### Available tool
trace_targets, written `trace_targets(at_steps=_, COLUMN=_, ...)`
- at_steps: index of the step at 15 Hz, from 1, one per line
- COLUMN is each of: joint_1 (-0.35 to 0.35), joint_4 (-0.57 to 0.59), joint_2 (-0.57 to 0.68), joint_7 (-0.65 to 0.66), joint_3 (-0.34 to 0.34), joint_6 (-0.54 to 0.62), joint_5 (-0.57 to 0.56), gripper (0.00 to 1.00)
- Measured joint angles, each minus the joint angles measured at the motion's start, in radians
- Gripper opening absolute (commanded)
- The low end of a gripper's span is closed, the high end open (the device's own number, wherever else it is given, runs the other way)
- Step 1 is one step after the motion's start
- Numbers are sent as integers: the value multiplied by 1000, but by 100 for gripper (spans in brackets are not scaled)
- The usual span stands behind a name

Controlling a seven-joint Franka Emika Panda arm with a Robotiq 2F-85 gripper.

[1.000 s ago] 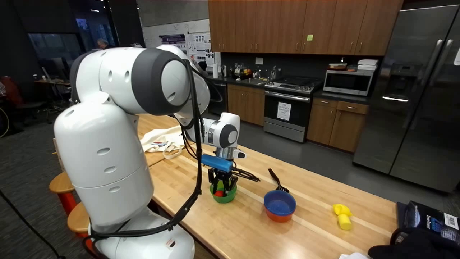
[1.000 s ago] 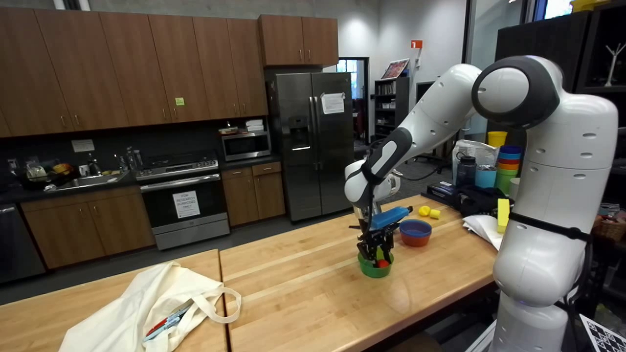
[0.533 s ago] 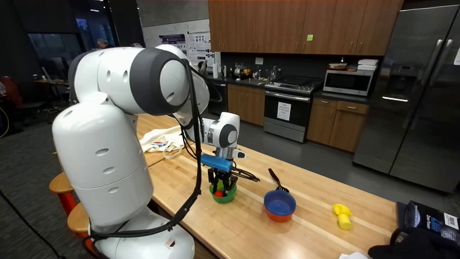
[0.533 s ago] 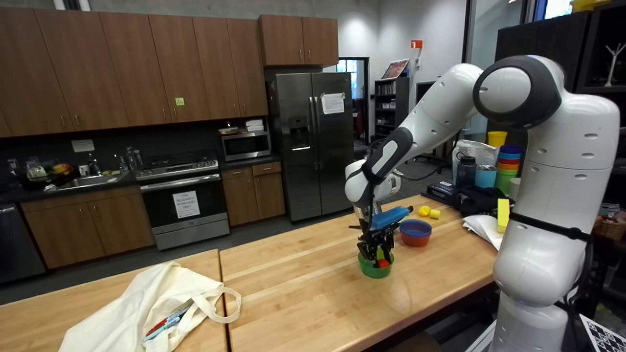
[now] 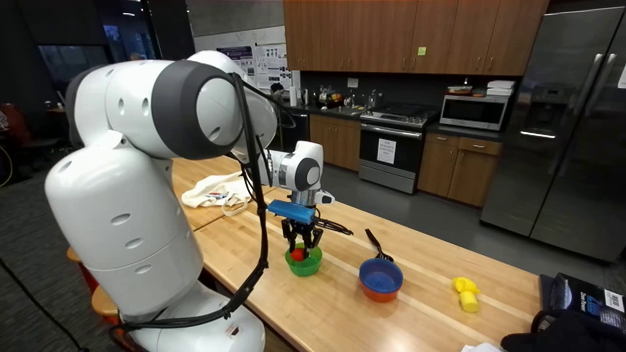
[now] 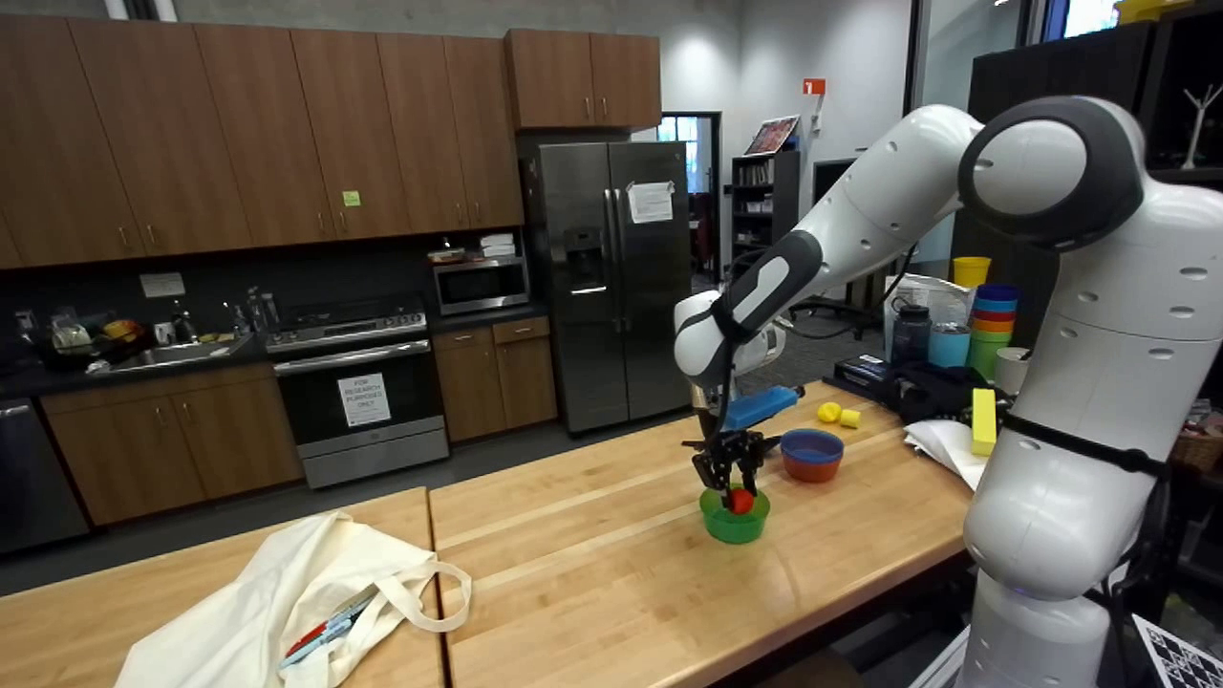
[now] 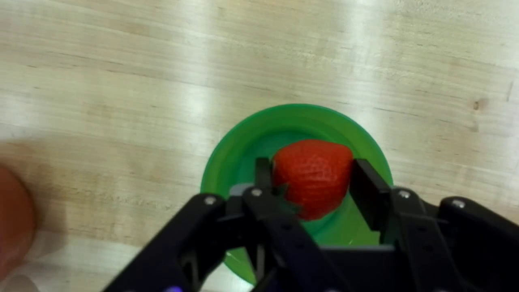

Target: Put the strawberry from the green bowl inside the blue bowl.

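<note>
I can read the oven sign (image 6: 364, 398), well away from the jaws: FOR RESEARCH PURPOSES ONLY. Gripper (image 7: 312, 170) part-closed, strawberry (image 7: 317, 174) pinched in it: red, textured, green leafy bit. Green bowl (image 7: 300, 117) below the jaws.

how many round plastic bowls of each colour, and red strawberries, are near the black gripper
Green round plastic bowl: 1
Blue round plastic bowl: 1
Orange round plastic bowl, under the blue one: 1
Red strawberry, held in the black two-fingered gripper: 1
Total: 4

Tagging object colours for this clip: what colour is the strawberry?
The strawberry is red, clearest in the wrist view.
</note>
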Motion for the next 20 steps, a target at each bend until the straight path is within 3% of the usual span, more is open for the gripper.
trace_targets(at_steps=9, joint_1=-24, joint_4=35, joint_2=-61, joint_7=-1, joint_3=-15, joint_6=-44, joint_5=-22, gripper=27)
trace_targets(at_steps=20, joint_1=-115, joint_4=151, joint_2=-60, joint_7=-36, joint_3=-102, joint_6=-107, joint_5=-96, gripper=27)
